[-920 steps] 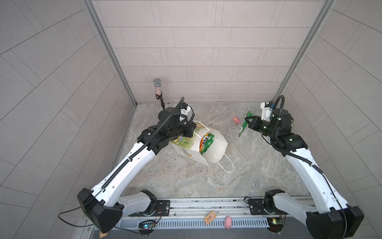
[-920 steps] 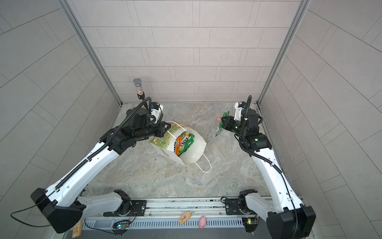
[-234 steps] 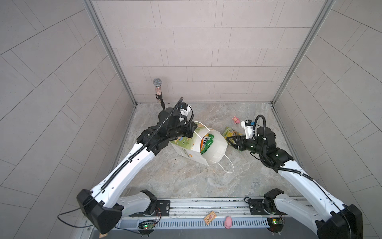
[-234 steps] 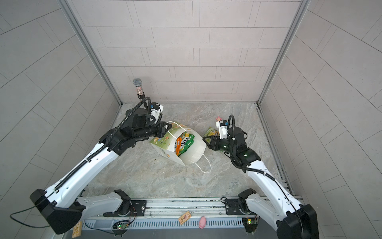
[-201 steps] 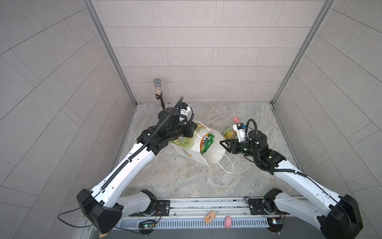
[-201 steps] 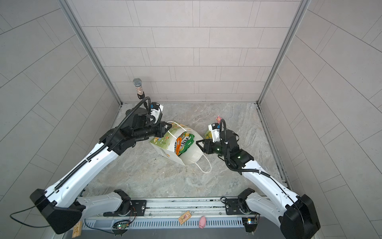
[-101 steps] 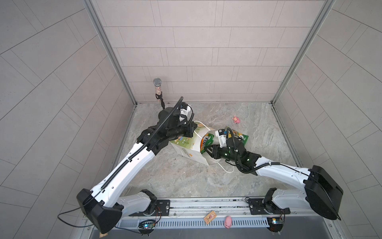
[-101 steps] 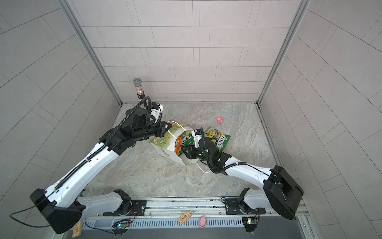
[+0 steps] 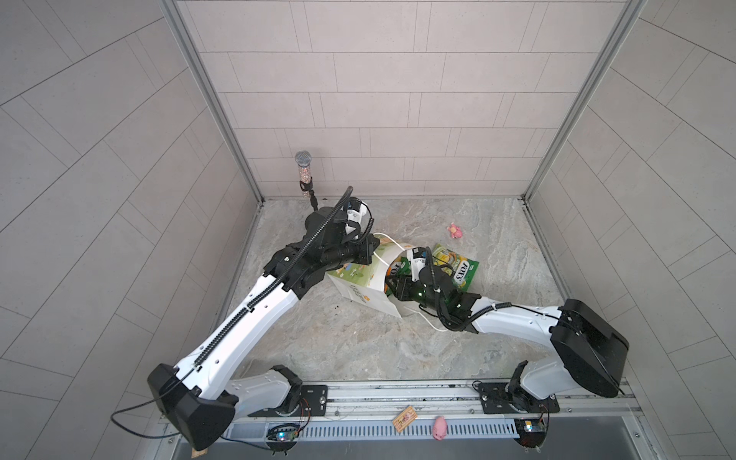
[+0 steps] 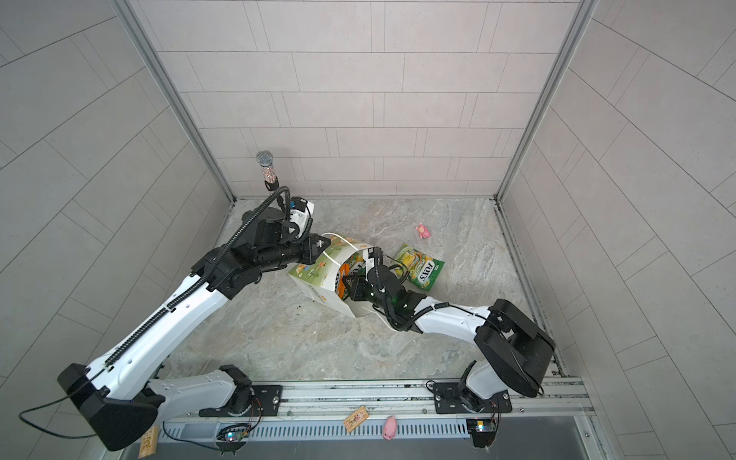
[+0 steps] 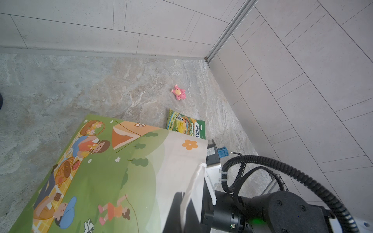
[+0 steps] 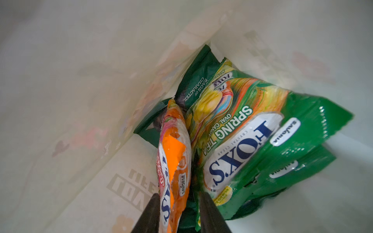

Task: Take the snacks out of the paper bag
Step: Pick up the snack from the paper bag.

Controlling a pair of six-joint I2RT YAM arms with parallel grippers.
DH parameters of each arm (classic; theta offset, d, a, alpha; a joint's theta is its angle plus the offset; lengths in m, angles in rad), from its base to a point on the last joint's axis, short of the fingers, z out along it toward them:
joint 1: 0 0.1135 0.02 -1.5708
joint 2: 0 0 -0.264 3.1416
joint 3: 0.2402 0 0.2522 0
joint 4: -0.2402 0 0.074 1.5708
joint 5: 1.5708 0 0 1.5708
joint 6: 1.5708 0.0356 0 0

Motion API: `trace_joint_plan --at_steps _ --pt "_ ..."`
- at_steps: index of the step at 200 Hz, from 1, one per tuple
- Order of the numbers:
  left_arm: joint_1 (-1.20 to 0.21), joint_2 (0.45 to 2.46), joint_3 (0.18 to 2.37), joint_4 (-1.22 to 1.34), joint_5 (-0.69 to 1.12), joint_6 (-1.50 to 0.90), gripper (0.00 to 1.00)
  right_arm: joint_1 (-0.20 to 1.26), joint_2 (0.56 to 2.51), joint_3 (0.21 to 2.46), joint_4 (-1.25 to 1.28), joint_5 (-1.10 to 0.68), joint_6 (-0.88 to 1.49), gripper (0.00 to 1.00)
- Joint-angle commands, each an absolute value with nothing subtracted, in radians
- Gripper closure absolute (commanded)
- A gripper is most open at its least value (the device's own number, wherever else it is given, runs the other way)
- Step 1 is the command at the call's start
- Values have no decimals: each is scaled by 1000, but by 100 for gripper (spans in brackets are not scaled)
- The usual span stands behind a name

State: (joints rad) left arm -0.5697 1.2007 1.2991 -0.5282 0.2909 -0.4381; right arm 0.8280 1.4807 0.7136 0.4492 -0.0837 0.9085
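Orange-pink FOX'S pkt (image 12: 173,161), glossy and crinkled, stands on edge inside the paper bag (image 9: 360,288), btwn the black jaws of my R gripper (image 12: 178,195). The jaws are apart w/ a dark gap on one side, so it's not clamped. Beside it is a flat, shiny yellow-green FOX'S pkt (image 12: 242,141), w/ the dark green crisp bag (image 12: 198,80) wedged behind. The bag lies on its side on the marbled stone floor (image 9: 358,350). My L gripper (image 11: 184,203) is pinched tight on its matte white rim by the cord handle (image 11: 193,181). Another FOX'S pkt (image 9: 454,265) lies flat outside, near the mouth.
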Motion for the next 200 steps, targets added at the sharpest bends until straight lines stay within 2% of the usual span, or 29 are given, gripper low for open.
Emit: trace_joint_plan --at_steps 1,50,95,143,170,190,200 --pt "-569 1202 1303 -510 286 -443 100 839 1500 734 509 -43 939 68" --pt "-569 1201 1302 -511 272 -443 100 863 1513 713 570 -19 985 69" --pt "-569 1209 1299 -508 272 -444 100 905 1529 724 569 37 1034 75" --pt "-570 1209 1301 -506 271 -440 100 927 1494 695 514 169 1067 71" --pt "-569 1210 1302 -505 272 -440 100 927 1514 707 513 170 1057 70" --pt "-569 1209 1303 -506 273 -438 100 926 1554 725 562 137 1037 76" --pt "-570 1209 1303 -508 271 -436 100 925 1566 735 578 126 1028 82"
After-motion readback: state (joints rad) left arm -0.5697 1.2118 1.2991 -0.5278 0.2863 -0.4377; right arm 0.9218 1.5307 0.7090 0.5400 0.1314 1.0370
